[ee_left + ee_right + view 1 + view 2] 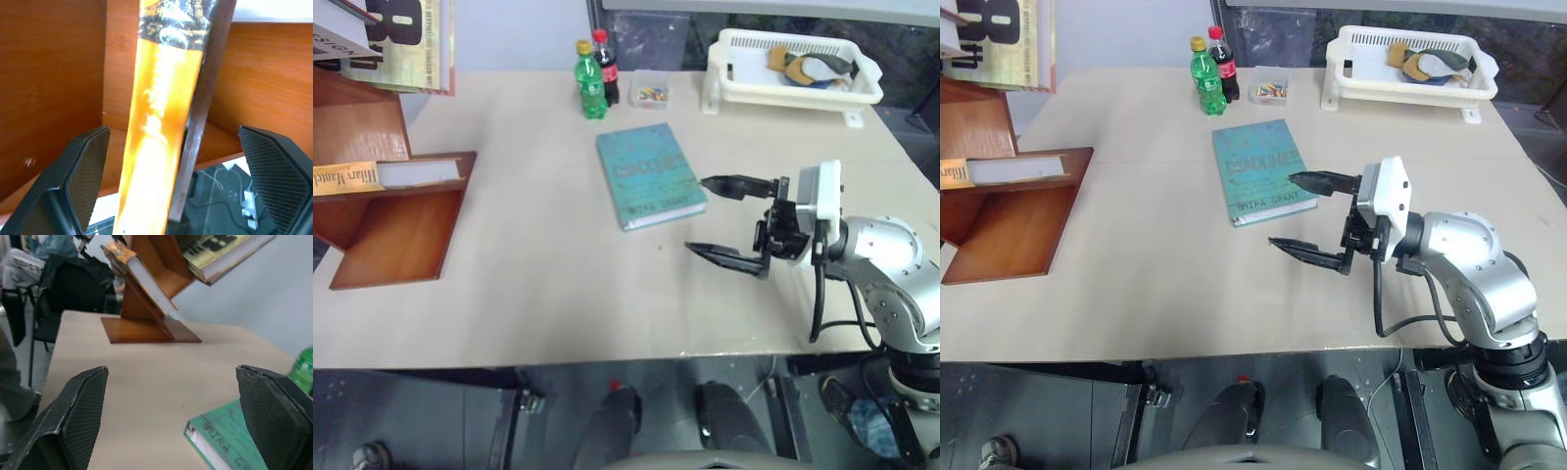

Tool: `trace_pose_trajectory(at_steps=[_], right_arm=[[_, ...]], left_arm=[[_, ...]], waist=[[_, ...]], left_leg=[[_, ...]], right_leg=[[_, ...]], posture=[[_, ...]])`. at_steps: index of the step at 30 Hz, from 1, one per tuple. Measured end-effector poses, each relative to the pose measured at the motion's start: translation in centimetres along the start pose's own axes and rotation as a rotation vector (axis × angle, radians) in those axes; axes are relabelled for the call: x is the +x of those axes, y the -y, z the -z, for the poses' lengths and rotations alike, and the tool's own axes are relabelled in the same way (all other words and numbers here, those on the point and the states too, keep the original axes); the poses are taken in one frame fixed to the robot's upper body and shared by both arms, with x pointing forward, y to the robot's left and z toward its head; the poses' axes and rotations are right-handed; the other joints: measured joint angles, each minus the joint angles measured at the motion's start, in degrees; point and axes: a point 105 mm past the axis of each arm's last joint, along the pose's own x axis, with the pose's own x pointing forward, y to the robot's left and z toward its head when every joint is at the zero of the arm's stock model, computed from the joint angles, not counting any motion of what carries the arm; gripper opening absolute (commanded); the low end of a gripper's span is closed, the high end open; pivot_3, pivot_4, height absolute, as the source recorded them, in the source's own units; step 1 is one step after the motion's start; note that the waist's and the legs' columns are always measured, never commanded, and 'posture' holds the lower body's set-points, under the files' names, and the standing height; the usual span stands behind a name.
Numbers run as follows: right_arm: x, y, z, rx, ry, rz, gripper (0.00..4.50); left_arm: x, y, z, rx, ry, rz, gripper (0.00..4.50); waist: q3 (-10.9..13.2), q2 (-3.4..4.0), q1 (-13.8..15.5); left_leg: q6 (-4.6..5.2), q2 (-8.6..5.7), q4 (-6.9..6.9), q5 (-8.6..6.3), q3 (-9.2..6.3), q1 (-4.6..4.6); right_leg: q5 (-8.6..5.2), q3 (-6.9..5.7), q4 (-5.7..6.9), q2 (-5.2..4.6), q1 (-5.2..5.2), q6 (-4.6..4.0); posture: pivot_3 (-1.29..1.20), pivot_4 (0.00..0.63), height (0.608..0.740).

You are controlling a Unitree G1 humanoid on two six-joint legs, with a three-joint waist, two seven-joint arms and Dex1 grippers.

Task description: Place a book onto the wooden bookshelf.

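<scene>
The orange-yellow book (156, 127) rests on the wooden bookshelf (401, 235); left gripper (171, 186) spread, empty; retreat comes next. Right gripper (729, 220) gapes idle.

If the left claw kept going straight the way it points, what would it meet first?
Most likely the orange spine of the book resting on the wooden bookshelf. It stands right between the open left claw fingers, though how near is unclear.

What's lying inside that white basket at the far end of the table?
The white basket holds a few floppy tan, grey and dark pieces, maybe cloth or leather; I cannot tell exactly what. Its slatted walls and the top pieces cover whatever lies underneath.
</scene>
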Motion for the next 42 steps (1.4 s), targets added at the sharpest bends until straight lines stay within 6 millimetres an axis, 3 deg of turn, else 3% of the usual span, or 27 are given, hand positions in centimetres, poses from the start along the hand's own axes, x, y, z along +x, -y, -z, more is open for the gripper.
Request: trace_pose_trajectory(at_steps=[6,11,15,20,25,27,32,36,42], right_arm=[[0.7,0.0,-1.4,0.015,0.088,-0.057,4.31],[0.9,0.3,-2.3,0.025,0.134,-0.087,4.31],[1.0,0.4,-2.7,0.026,0.154,-0.093,4.31],[0.4,0.8,-2.8,0.035,0.144,-0.069,4.31],[-1.5,0.7,-1.4,0.061,0.037,0.007,4.31],[-2.3,0.7,-1.0,0.068,-0.006,0.038,4.31],[-3.8,0.6,-0.5,0.057,-0.093,0.102,4.31],[-4.8,-0.5,1.1,0.088,-0.195,0.123,4.31],[-7.9,-1.5,3.3,0.144,-0.391,0.199,4.31]], left_arm=[[-1.2,0.2,-1.8,-0.011,0.188,-0.079,4.47],[-1.5,0.1,-4.6,0.032,0.354,-0.121,4.47],[-0.3,0.6,-9.4,0.022,0.545,-0.136,4.47],[1.8,3.1,-17.2,-0.119,0.776,-0.076,4.47],[3.3,5.9,-25.1,-0.355,1.003,0.013,4.47],[4.5,7.3,-26.5,-0.468,1.007,0.075,4.47],[7.9,12.0,-27.2,-0.661,0.874,0.211,4.47],[8.9,14.8,-24.7,-0.798,0.729,0.311,4.47],[8.9,15.3,-20.9,-0.972,0.611,0.354,4.47]], waist=[[0.02,0.03,0.28],[0.02,0.04,0.24],[0.03,0.05,0.35],[0.04,0.07,0.34],[0.03,0.16,0.87],[0.0,0.24,0.8],[-0.02,0.29,0.29],[-0.02,0.29,0.53],[-0.03,0.28,1.38]], left_leg=[[-0.01,0.06,0.0,0.0,-0.05,-0.01],[-0.01,0.08,0.0,-0.01,-0.19,0.0],[-0.02,0.07,-0.02,-0.01,-0.33,-0.01],[-0.03,0.06,-0.06,-0.01,-0.33,0.0],[-0.03,-0.04,-0.06,-0.01,-0.36,0.0],[-0.03,-0.07,-0.06,-0.01,-0.31,0.02],[-0.02,0.01,-0.09,-0.01,-0.14,0.09],[-0.02,0.09,-0.1,-0.01,-0.11,0.08],[-0.02,0.08,-0.01,-0.01,-0.1,0.05]], right_leg=[[0.02,-0.04,-0.02,-0.04,0.0,-0.05],[0.04,-0.01,-0.04,-0.12,0.0,-0.09],[0.07,-0.02,-0.07,-0.22,0.0,-0.11],[0.1,0.01,-0.09,-0.27,-0.01,-0.16],[0.1,-0.01,-0.08,-0.25,0.0,-0.16],[0.11,0.03,-0.05,-0.2,0.0,-0.15],[0.1,0.14,-0.03,-0.04,0.0,-0.16],[0.09,0.12,-0.07,-0.01,0.0,-0.17],[0.08,0.11,-0.2,-0.06,0.09,-0.16]], posture=[[0.0,0.15,0.74],[0.0,0.15,0.74],[0.0,0.15,0.74],[0.0,0.15,0.74],[0.0,0.15,0.74],[0.0,0.15,0.74],[0.0,0.15,0.74],[0.0,0.15,0.74],[0.0,0.15,0.74]])
